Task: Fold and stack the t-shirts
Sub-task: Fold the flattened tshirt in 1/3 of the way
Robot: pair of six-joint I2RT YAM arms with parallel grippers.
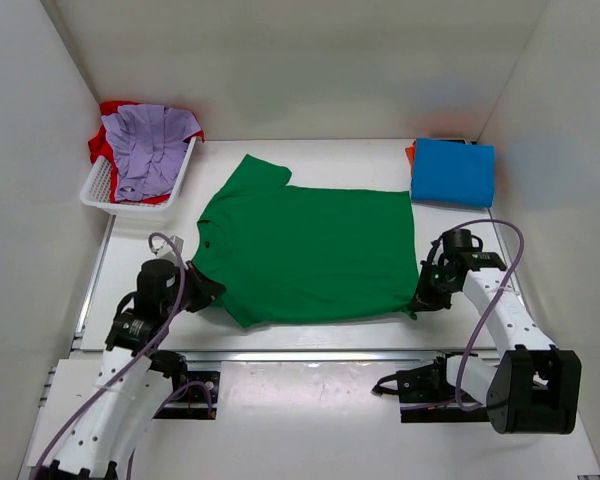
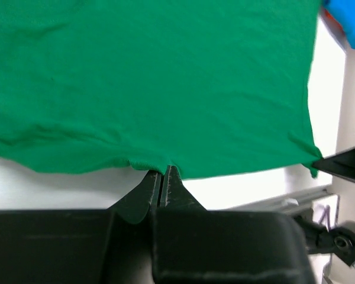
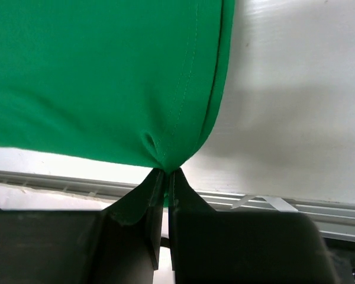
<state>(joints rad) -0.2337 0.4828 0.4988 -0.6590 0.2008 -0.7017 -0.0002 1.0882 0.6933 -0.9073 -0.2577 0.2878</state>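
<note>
- Green t-shirt [image 1: 305, 245] lies spread flat at the centre of the counter [image 1: 320, 152], collar toward frame left.
- Left end effector [image 1: 208, 290] is clamped on the shirt's lower-left edge, jaws pressed together on cloth.
- Right end effector [image 1: 420, 298] is clamped on the lower-right hem corner.
- Blue t-shirt [image 1: 452, 172] sits folded at upper right.
- Lavender t-shirt [image 1: 150, 145] is heaped in the white basket [image 1: 100, 190] at upper left.

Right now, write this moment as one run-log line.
left gripper: jaws shut on green t-shirt edge | right gripper: jaws shut on its corner | blue t-shirt: folded
</note>
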